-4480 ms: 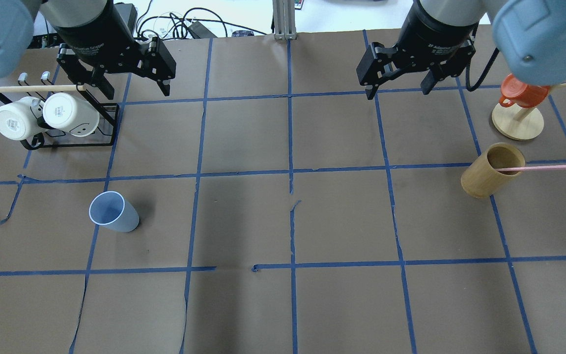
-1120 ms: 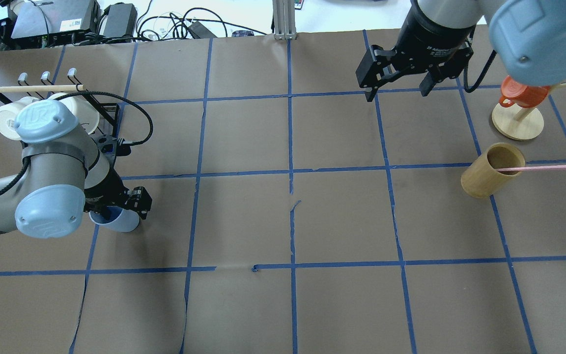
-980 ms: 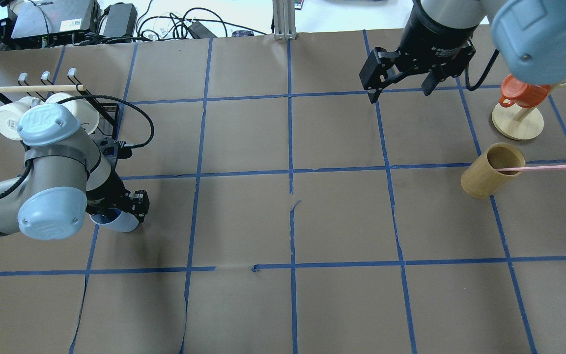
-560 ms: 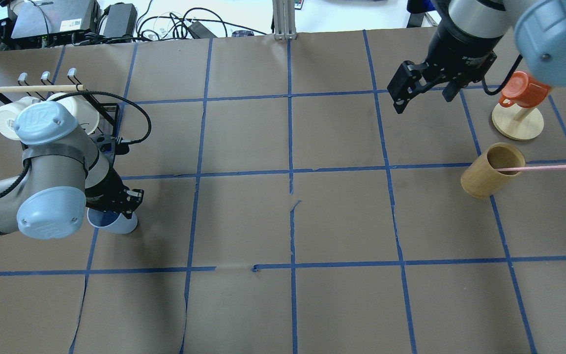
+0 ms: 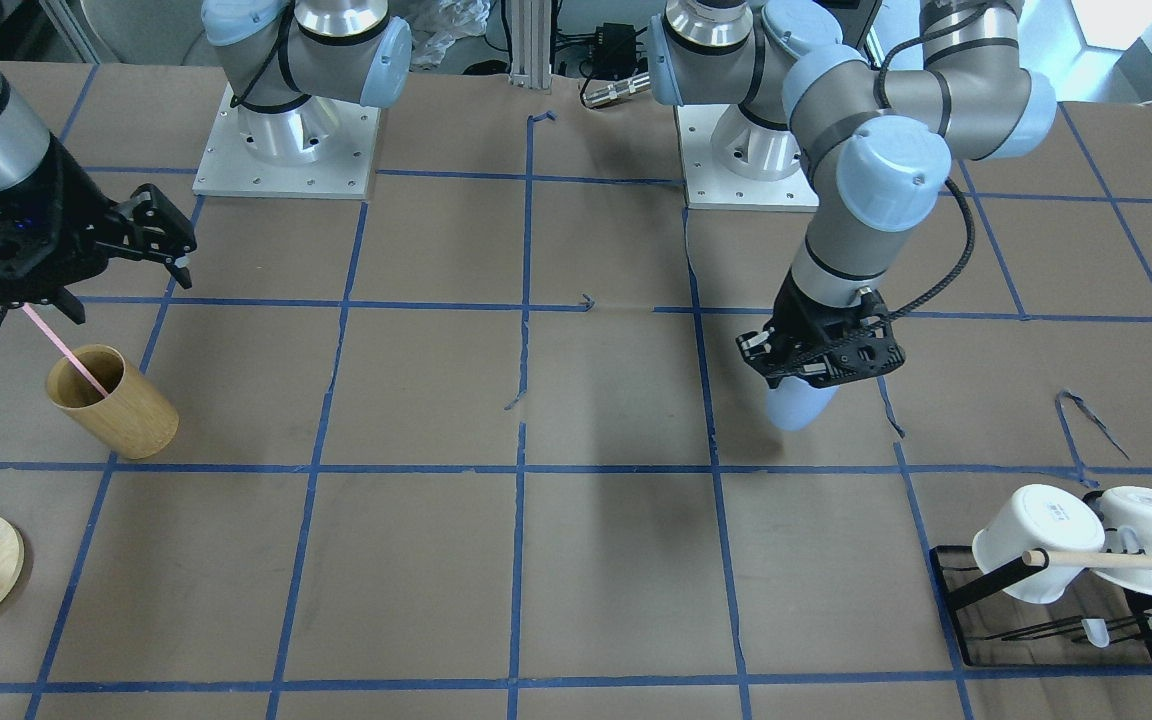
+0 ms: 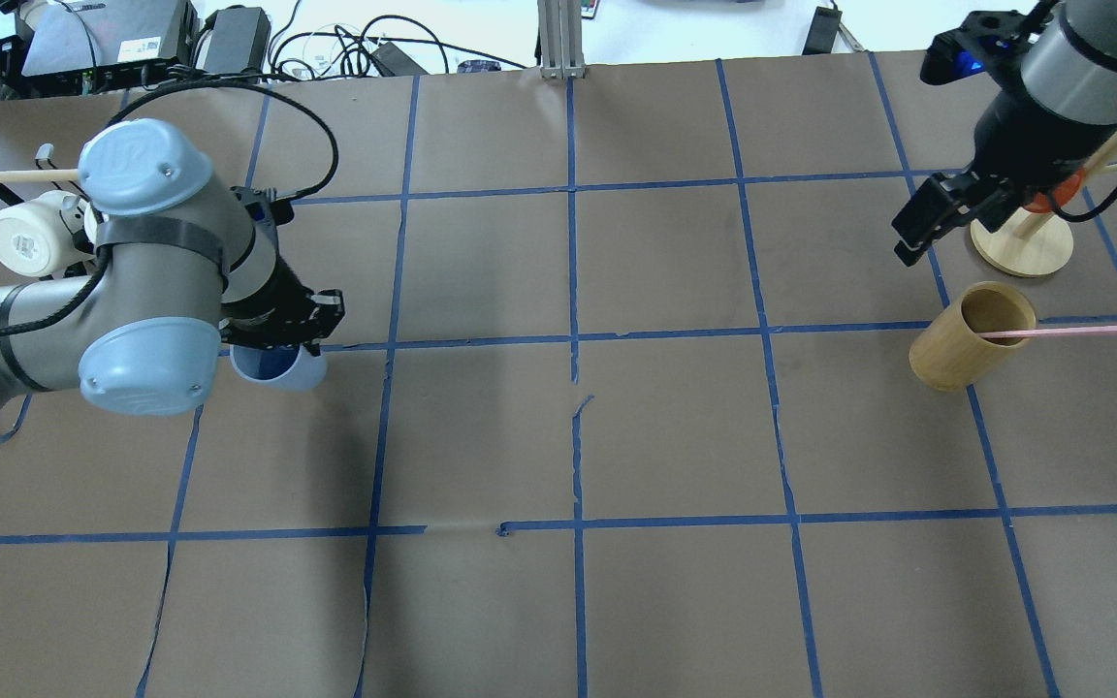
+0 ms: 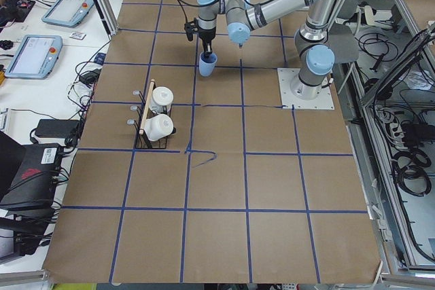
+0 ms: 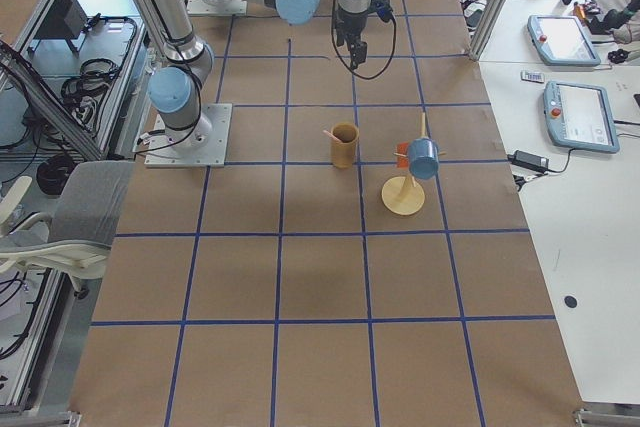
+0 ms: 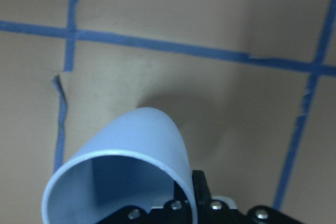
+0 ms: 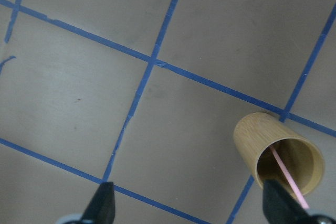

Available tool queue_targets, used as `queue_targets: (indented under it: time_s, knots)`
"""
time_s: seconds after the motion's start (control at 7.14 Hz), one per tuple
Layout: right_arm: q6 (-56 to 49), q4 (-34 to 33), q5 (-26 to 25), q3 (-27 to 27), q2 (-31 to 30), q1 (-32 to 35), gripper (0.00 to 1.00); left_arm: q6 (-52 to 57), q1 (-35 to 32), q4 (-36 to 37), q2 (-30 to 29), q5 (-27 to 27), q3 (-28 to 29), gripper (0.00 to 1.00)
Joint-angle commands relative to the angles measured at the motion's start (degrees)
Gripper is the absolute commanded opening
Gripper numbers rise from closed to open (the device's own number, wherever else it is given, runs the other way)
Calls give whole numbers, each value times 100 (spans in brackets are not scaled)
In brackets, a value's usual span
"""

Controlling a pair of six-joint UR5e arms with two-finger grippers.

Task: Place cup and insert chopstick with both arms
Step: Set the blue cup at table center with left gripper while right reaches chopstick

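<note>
Overhead exterior: left gripper clamped on the rim of the blue cup, lifted off the table, left half. Right gripper spread wide above wooden cup holding the leaning pink chopstick.

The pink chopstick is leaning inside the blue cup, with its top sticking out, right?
No. The pink chopstick leans inside the tan wooden cup, not the blue cup, with its top sticking out. The overhead view shows it.
</note>
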Motion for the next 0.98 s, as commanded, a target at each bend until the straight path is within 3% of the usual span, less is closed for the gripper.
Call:
queue_targets:
  time_s: [0.0,0.28,0.42,0.56,0.7,0.84]
  knots:
    - [-693,-296,-107,314,-48,-625,100,-2117,-1430,-191,-194,-151,321,0]
    - [-1389,-569,-11,542,13,-1220,100,-3458,-2382,-86,-465,-651,339,0]
    - [-2341,-744,-45,918,22,-1641,100,-3602,-2647,-94,-641,-801,330,0]
    - [-2907,-1468,-133,1200,-13,-1820,100,-3647,-2928,-25,-747,-837,330,0]
    - [-3087,-1519,-125,1333,-5,-1847,100,-3552,-2939,-33,-774,-829,339,0]
    - [-3437,-1589,-125,1474,13,-1865,100,-3490,-2940,-24,-861,-733,348,99]
